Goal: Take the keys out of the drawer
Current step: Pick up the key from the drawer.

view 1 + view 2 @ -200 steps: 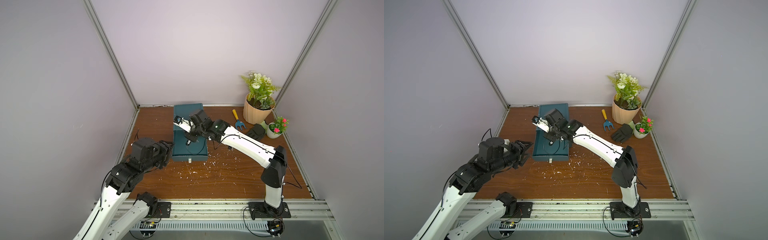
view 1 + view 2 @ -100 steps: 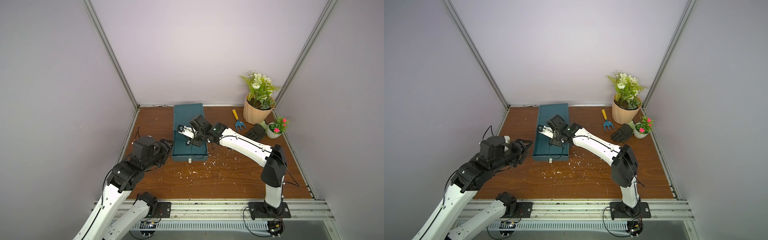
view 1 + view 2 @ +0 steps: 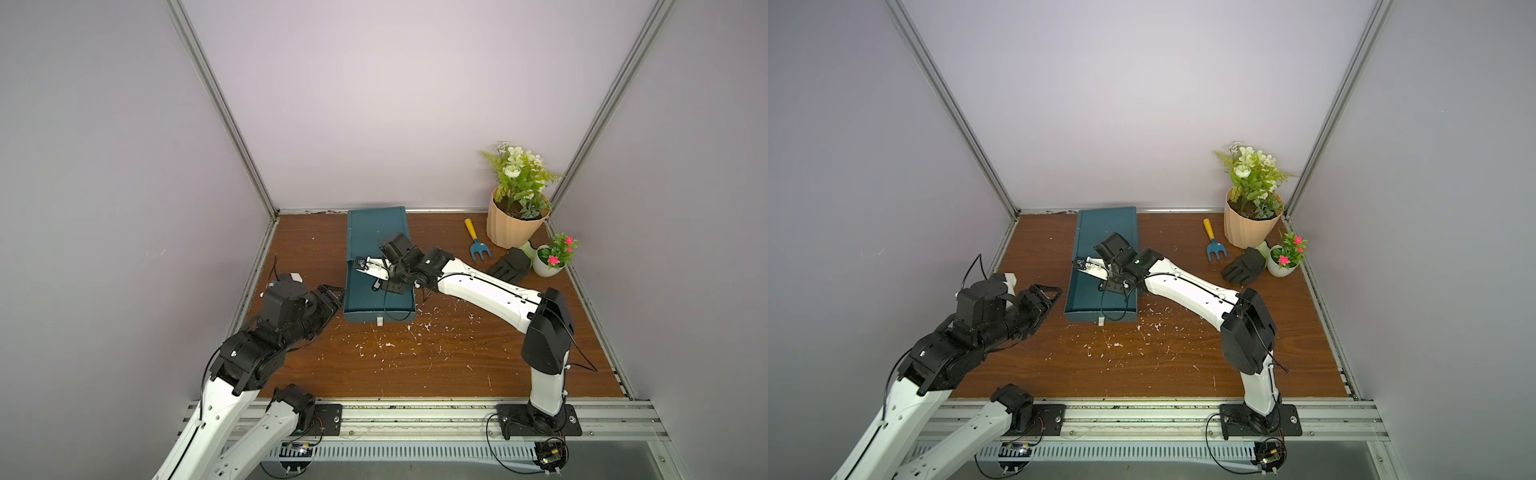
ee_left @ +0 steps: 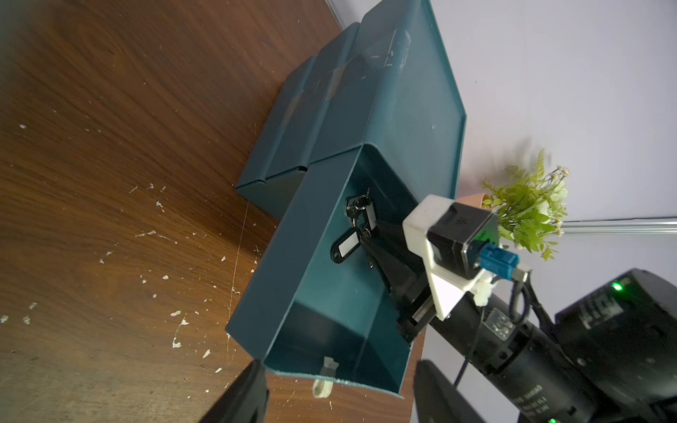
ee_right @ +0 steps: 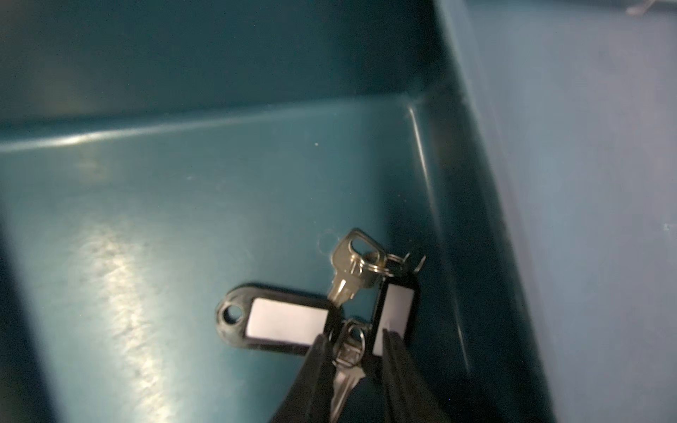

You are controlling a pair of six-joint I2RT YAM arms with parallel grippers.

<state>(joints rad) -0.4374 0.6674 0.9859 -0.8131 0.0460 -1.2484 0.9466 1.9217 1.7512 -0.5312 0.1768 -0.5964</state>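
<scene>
**Narrow over the black-tagged bunch**

The keys (image 5: 348,263) lie on the floor of the open drawer (image 5: 165,219), close to a corner. That is why my right jaws sit narrow, straddling one key. I cannot tell whether they pinch it. My left jaws stand wide and empty beside the drawer's left side, toward the table's (image 3: 1142,365) left edge, likely to steady it.

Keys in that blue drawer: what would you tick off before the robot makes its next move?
1. Drawer pulled open: ok.
2. Right hand inside the drawer, fingers either side of the keys: ok.
3. Firm pinch on the keys: cannot tell.
4. Keys out of the drawer: not ok, they are inside it.
5. Left hand open, empty, beside the drawer: ok.
</scene>
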